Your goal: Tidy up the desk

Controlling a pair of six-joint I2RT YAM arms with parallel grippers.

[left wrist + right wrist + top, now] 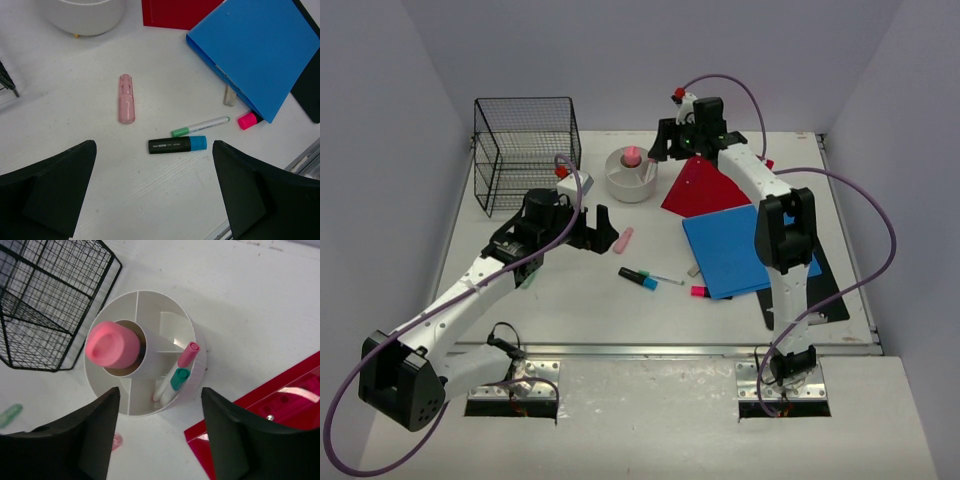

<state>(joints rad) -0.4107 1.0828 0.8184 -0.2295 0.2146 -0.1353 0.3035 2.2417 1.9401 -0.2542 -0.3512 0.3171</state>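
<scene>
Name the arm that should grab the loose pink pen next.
Left. The left gripper is open and hangs close by the pink pen, while the right gripper is away at the back, above the white organizer.

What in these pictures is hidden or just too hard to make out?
- Left wrist view: the pink highlighter lies partly under the blue folder; the print on the black marker is too small to read.
- Right wrist view: the two pens sink into the white organizer, bodies still in view; a green item is cut by the left edge.
</scene>
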